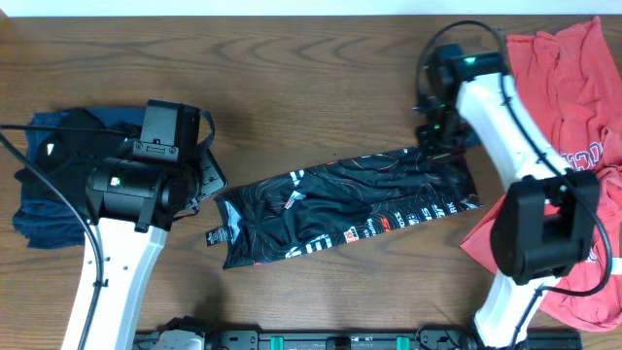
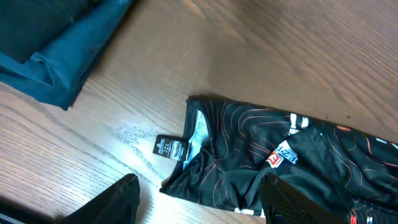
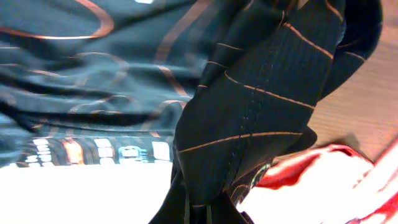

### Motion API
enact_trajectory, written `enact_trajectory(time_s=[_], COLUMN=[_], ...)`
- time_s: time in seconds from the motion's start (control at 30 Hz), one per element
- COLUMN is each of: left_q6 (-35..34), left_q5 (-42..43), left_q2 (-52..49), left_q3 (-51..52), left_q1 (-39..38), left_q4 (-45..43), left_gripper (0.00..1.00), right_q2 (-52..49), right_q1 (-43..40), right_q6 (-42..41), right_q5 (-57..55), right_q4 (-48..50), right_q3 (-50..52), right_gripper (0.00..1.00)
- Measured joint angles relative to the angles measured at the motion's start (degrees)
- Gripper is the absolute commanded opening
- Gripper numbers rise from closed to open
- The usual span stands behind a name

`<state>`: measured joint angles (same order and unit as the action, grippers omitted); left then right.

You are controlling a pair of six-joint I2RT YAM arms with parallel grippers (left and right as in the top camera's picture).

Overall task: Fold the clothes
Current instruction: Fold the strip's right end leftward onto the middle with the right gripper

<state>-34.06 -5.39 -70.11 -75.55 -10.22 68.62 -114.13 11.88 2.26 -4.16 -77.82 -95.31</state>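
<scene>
The black shirt (image 1: 340, 199) with thin wavy lines lies as a long narrow strip across the middle of the table. My right gripper (image 1: 439, 138) is at its far right end, shut on a bunched fold of the black fabric (image 3: 249, 112), which rises into the jaws (image 3: 208, 214). My left gripper (image 1: 208, 183) hovers open just off the strip's left end. In the left wrist view, the collar end with its label (image 2: 171, 147) lies between and ahead of the open fingers (image 2: 118, 202). A coral-red T-shirt lies heaped at the right edge.
A dark blue garment (image 1: 49, 185) lies folded at the left, under the left arm, and shows as a teal-blue cloth (image 2: 50, 50) in the left wrist view. Bare wooden tabletop (image 1: 311, 78) runs behind the strip. The right arm's elbow is over the coral pile.
</scene>
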Motion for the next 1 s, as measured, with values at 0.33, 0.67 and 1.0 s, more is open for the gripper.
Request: enact_trajectory(time_s=[0.33, 0.67, 1.0], left_q6=[0.0, 0.0, 0.0], left_q5=[0.0, 0.0, 0.0], left_q2=[0.0, 0.0, 0.0], left_q3=[0.0, 0.0, 0.0], left_q1=[0.0, 0.0, 0.0], left_q4=[0.4, 0.5, 0.4], left_gripper=[0.64, 0.64, 0.64], right_q2=[0.0, 0.0, 0.0], right_q1=[8.0, 14.2, 17.0], right_q6=[-1.9, -2.9, -3.3], right_q5=[0.0, 0.0, 0.1], right_q4=[5.3, 12.3, 12.5], right_q3=[5.8, 10.3, 10.3], right_gripper=[0.01, 0.13, 0.26])
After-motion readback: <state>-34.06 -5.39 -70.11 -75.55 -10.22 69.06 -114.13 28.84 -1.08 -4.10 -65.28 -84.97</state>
